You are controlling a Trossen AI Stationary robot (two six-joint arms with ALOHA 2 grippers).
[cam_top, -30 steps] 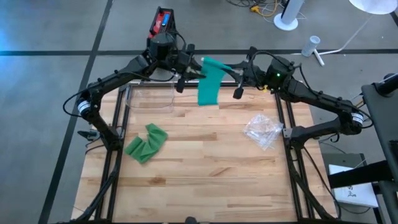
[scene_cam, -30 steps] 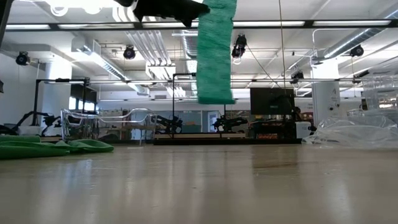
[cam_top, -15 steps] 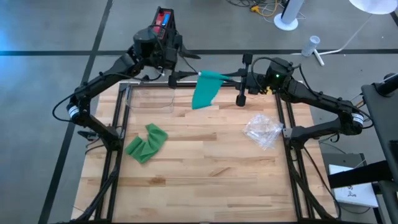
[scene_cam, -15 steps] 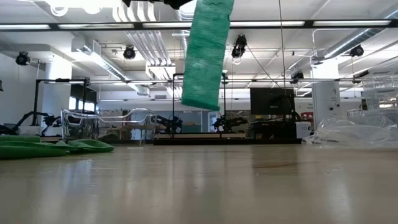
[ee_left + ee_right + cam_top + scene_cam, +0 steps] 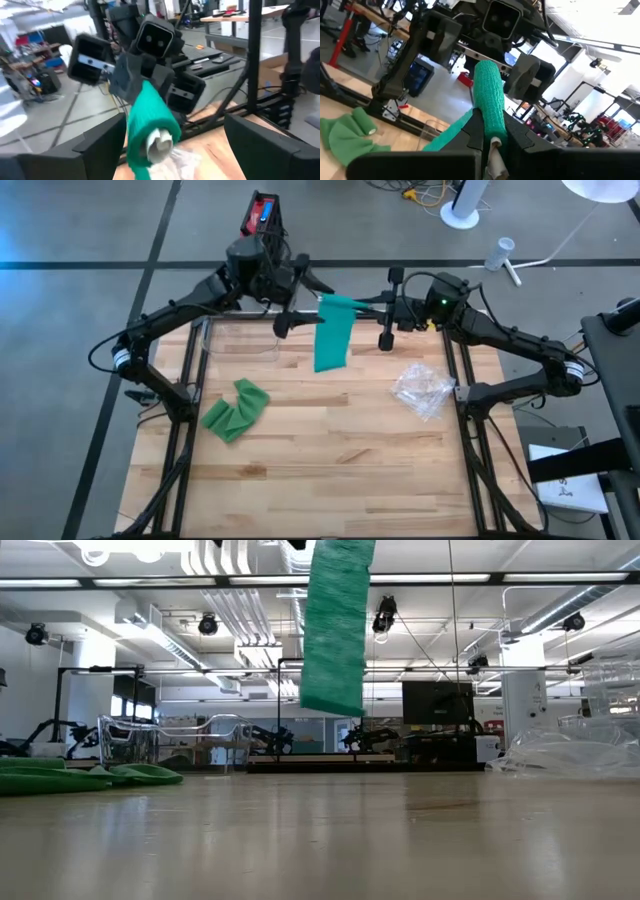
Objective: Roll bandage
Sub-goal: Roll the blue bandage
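A green bandage roll on a white core hangs high over the table's far middle. Its loose tail drops straight down and shows in the low view, clear of the table. My right gripper is shut on the roll from the right. My left gripper stands open just left of the roll, its fingers spread wide on either side of the roll's free end without touching it. A second green bandage lies crumpled on the table's left. My right gripper pinches the roll's core end between its two fingers. The fingers lie level, coming from the table's right along the roll's axis. The roll juts out level past the fingertips, lifted clear, and its tail hangs slack below.
A clear plastic container stands at the table's far left under my left arm. A crumpled clear plastic bag lies at the right. The near half of the wooden table holds nothing.
My left gripper has opened, let go of the roll's free end and drawn back a little toward the far left. My right gripper has turned its wrist in place, and the hanging tail has swung to the left and back.
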